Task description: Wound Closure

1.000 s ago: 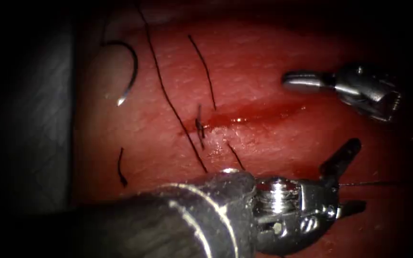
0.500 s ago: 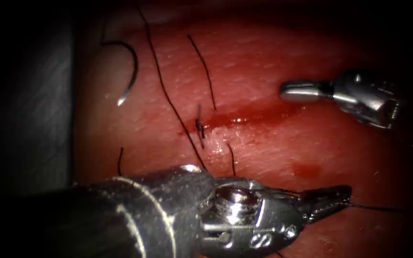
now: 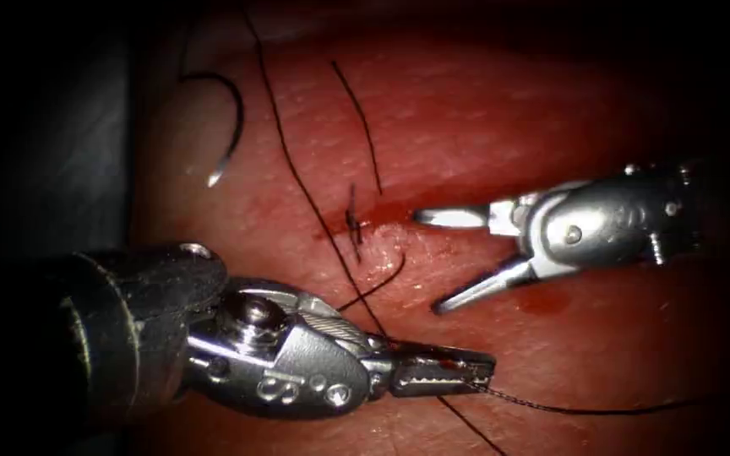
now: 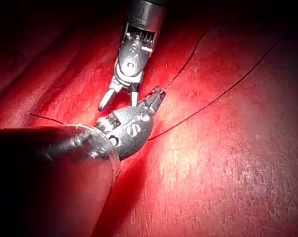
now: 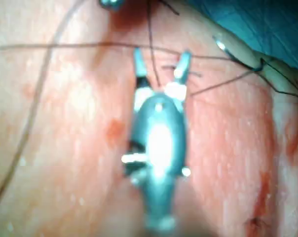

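The left tool (image 3: 445, 372) reaches in from the lower left, and its jaws are shut on the thread (image 3: 551, 409), which trails off to the right. The right tool (image 3: 431, 262) hangs over the cut (image 3: 466, 201) just right of the knotted stitch (image 3: 354, 226); its jaws are open and hold nothing. The curved needle (image 3: 234, 118) lies free on the tissue (image 3: 551, 101) at the far left, held by neither tool and not in the tissue. The left wrist view has the left tool (image 4: 156, 96) pinching the thread beside the open right tool (image 4: 118, 102). The right tool (image 5: 161, 58) is spread over thread strands.
A long thread strand (image 3: 297, 177) runs from the top down past the stitch and under the left tool. Short cut thread ends (image 3: 363, 118) lie near the stitch. Red fluid (image 3: 542, 300) pools along the cut. The tissue's left edge meets a dark cloth (image 3: 61, 186).
The left tool's jaws shut on the thread and drew back to the left with it. The right tool moved left and down toward the stitch, and its jaws opened.
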### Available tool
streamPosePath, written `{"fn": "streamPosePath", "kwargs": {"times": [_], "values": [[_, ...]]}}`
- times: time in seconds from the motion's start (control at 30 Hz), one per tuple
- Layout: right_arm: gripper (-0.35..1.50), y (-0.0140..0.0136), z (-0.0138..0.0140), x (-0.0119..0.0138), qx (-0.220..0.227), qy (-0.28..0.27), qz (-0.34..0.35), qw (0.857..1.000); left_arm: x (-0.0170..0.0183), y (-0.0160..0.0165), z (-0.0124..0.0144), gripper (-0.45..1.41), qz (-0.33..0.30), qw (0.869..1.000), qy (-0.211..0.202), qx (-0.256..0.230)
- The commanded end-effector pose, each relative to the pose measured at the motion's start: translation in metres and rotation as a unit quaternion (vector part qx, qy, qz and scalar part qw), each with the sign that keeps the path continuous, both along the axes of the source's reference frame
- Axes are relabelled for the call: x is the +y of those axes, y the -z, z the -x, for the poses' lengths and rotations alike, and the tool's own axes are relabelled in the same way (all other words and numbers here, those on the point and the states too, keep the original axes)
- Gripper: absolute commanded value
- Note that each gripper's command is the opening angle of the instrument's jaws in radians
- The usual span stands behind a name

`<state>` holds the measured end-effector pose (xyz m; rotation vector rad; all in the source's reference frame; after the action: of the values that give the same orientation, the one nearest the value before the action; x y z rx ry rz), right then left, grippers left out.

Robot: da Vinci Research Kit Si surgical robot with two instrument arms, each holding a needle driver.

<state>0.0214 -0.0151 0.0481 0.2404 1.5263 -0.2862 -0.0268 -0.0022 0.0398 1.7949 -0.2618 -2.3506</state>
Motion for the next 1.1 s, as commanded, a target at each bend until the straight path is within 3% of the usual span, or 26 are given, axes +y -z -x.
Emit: {"fn": "streamPosePath", "kwargs": {"times": [0.03, 0.4, 0.8, 0.97, 1.03, 1.07, 1.1], "values": [[0.91, 0.0005, -0.0021, -0.0015, 0.005, 0.003, 0.007, 1.000, -0.0002, -0.0005, 0.0005, -0.45, 0.000, 1.000, 0.000, 0.000], [0.89, 0.0001, -0.0061, -0.0050, 0.004, 0.006, 0.034, 0.999, -0.0008, 0.0001, -0.0009, -0.45, 0.001, 1.000, 0.004, 0.009], [0.84, 0.0015, -0.0074, -0.0058, 0.013, 0.003, 0.032, 0.999, -0.0009, 0.0002, -0.0012, -0.45, 0.002, 1.000, 0.006, 0.012], [0.74, 0.0022, -0.0078, -0.0060, 0.024, 0.003, 0.029, 0.999, -0.0010, 0.0002, -0.0015, -0.45, 0.002, 1.000, 0.007, 0.015], [0.57, 0.0023, -0.0077, -0.0058, 0.028, -0.001, 0.027, 0.999, -0.0010, 0.0003, -0.0017, -0.45, 0.002, 1.000, 0.009, 0.018], [0.37, 0.0023, -0.0076, -0.0058, 0.029, -0.001, 0.030, 0.999, -0.0010, 0.0003, -0.0017, -0.45, 0.002, 1.000, 0.010, 0.019], [-0.35, 0.0023, -0.0072, -0.0055, 0.027, 0.000, 0.021, 0.999, -0.0011, 0.0003, -0.0018, -0.45, 0.003, 1.000, 0.011, 0.022]]}}
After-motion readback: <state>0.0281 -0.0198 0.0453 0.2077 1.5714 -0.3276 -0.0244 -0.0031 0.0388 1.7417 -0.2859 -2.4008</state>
